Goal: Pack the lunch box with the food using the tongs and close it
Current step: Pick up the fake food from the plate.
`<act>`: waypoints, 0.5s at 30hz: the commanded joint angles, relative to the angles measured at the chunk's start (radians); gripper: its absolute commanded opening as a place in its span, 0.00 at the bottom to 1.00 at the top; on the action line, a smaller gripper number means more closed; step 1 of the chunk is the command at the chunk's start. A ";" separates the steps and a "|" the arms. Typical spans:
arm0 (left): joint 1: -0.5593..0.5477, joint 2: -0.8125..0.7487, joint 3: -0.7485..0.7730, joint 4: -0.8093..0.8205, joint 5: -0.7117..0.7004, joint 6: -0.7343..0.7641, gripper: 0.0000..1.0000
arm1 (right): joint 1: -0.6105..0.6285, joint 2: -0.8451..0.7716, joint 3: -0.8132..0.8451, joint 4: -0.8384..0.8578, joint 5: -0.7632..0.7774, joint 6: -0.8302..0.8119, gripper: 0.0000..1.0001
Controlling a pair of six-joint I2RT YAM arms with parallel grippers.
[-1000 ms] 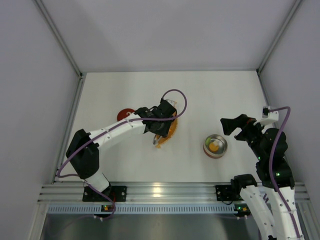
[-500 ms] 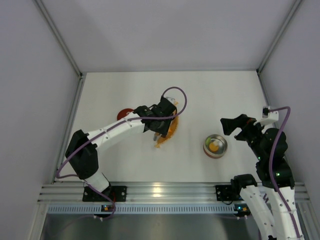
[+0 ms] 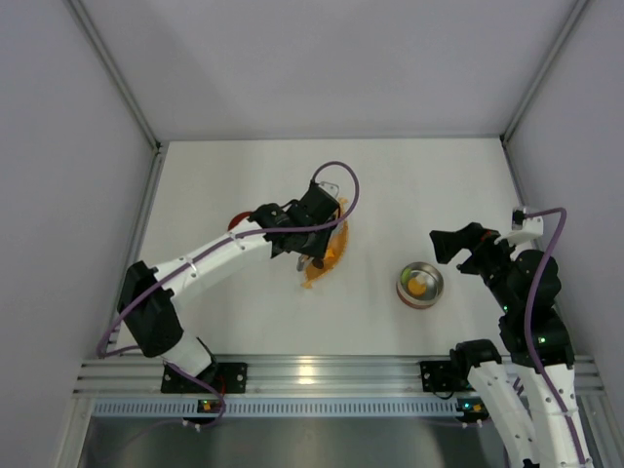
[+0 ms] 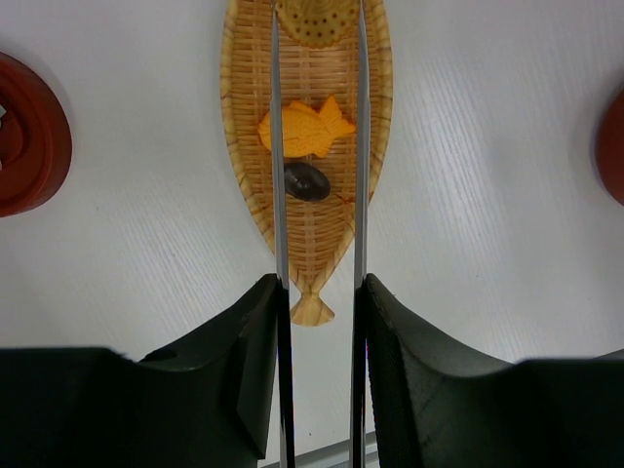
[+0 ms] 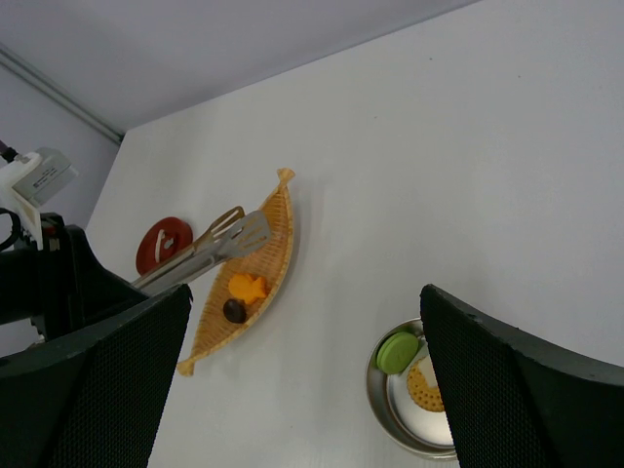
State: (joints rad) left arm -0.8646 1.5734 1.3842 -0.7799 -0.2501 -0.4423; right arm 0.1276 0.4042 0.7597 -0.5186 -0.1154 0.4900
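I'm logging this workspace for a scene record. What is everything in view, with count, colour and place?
table: one, white, under everything
tray: one, orange woven, table centre
fish-shaped piece: one, orange, on the tray
oval piece: one, dark brown, on the tray
lunch box: one, steel, open, right of the tray
green piece: one, green, in the lunch box
dotted crackers: two, tan, one in the lunch box, one at the tongs' tips
lid: one, red, left of the tray
tongs: one, silver, over the tray
left tool: one, black, shut on the tongs
right tool: one, black, open, near the lunch box
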 commanded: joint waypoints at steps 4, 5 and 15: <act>-0.076 -0.036 0.117 -0.030 -0.008 0.011 0.42 | -0.016 0.016 0.013 0.023 -0.010 -0.001 1.00; -0.089 -0.024 0.134 -0.035 -0.009 0.010 0.42 | -0.016 0.016 0.013 0.026 -0.012 0.001 0.99; -0.347 0.120 0.323 -0.061 -0.046 -0.007 0.42 | -0.016 0.007 0.016 0.016 -0.009 0.001 1.00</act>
State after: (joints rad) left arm -1.1645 1.6550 1.6596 -0.8391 -0.2729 -0.4431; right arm 0.1276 0.4145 0.7597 -0.5182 -0.1226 0.4904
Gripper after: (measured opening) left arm 0.431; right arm 0.993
